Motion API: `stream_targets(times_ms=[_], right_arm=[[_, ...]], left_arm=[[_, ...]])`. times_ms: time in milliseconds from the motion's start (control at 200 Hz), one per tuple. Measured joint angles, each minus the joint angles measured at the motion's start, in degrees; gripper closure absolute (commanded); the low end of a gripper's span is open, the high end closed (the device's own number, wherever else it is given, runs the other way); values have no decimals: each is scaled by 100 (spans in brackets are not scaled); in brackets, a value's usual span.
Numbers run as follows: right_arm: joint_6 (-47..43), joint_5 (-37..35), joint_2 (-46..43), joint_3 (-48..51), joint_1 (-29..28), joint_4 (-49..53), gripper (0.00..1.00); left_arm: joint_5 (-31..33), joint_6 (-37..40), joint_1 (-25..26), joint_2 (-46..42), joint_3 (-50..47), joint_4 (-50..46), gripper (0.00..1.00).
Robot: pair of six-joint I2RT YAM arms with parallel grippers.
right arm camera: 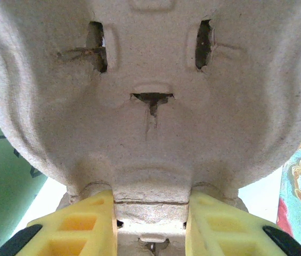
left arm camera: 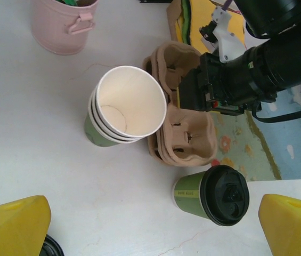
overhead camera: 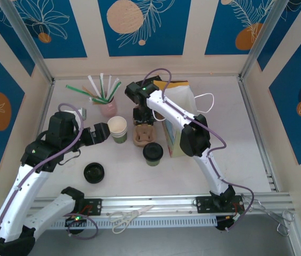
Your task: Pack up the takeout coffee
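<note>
Holding: we see the right gripper [overhead camera: 141, 118] pinched narrow on the cardboard cup carrier [overhead camera: 143, 134]. In its wrist view the yellow fingers [right arm camera: 75, 226] press the carrier's middle ridge from both sides.
Free pincer: the left gripper [overhead camera: 103, 134] stands wide, with nothing between its fingers [left arm camera: 11, 226].
Coffee: the takeout coffee [overhead camera: 153, 153] stands on the table with its black lid on, just beside the near end of the carrier. We cannot tell whether the two touch.
Direction: from the right gripper the coffee lies toward the arm bases, past the carrier's near end. From the left gripper it lies to the right and a little nearer the bases. In the left wrist view it sits close to the right-hand finger.
Long axis: the cup is upright, lid up. The carrier runs near to far, so we judge its near pocket the closest seat.
Nearer arm: the right gripper is closer but occupied, so we judge the lift falls to the left.
Obstacle: the stack of lidless cups [overhead camera: 118, 129] stands just beside the left gripper, and we would reach round its near side.
Spare lid: the loose black lid [overhead camera: 94, 172] lies well apart, near left.
</note>
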State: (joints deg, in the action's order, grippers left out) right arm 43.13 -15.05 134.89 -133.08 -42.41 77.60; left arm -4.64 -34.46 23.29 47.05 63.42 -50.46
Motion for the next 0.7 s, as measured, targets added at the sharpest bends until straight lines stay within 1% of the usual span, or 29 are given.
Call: stream_targets(times_ms=[85, 110, 250, 380, 485, 700], right_arm=[[-2, 0, -2, 0, 0, 0, 69], [-2, 0, -2, 0, 0, 0, 69], [-20, 2, -2, 0, 0, -2, 69], [-22, 4, -2, 0, 0, -2, 69], [-48, 4, -2, -2, 0, -2, 69], [-90, 7, -2, -9, 11, 0, 69]], left_arm=[[-262, -68, -4, 9, -129, 225, 0], [-374, -114, -4, 22, -186, 310, 1], [-1187, -658, -4, 153, -730, 1209, 22], [-1773, -1285, -4, 402, -1392, 2085, 26], [-1991, -1626, -2, 568, -1705, 2566, 33], [-2122, -2094, 179, 874, -2076, 3698, 34]])
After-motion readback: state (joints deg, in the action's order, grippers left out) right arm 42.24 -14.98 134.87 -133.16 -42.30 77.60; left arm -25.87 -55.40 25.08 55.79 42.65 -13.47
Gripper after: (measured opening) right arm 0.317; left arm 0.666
